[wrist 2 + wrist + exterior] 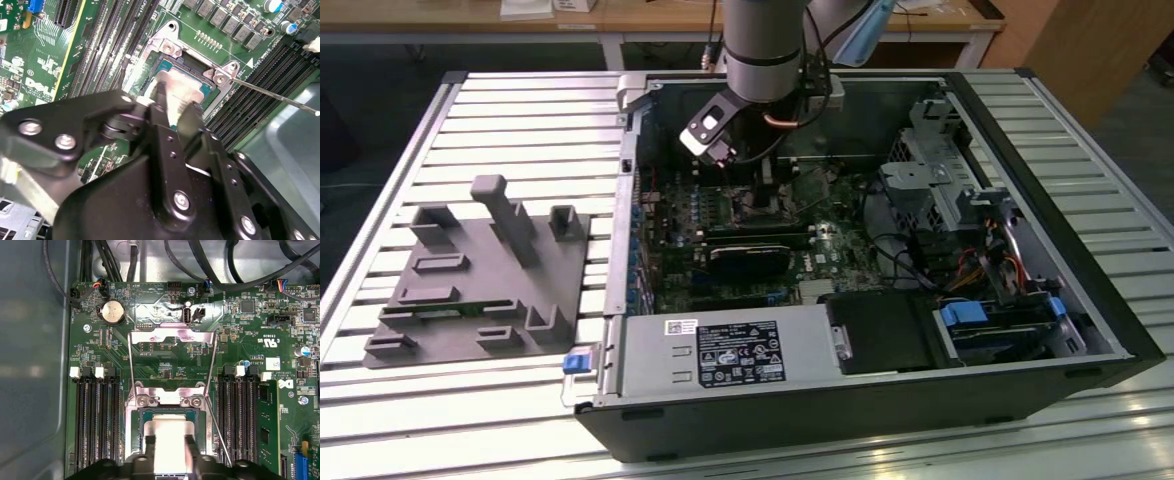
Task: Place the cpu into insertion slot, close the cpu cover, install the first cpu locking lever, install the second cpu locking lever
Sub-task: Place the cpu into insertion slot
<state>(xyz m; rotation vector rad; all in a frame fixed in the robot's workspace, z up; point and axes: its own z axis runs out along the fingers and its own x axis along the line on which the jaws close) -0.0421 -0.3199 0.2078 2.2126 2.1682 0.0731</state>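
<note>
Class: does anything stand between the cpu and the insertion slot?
Nothing visible does. The cpu already lies in the insertion slot; the cpu cover stands swung open, clear of it.

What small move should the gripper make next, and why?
Probably ease straight up a little: the fingers are empty above the flat square silver-grey chip, which sits in the dark square socket, and the thin silvery cover frame stands open.

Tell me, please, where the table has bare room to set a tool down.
Bare slats of the table lie beyond the grey fixture and in front of it. Inside the case it is crowded: arm, cables, empty fingers above the cpu.
</note>
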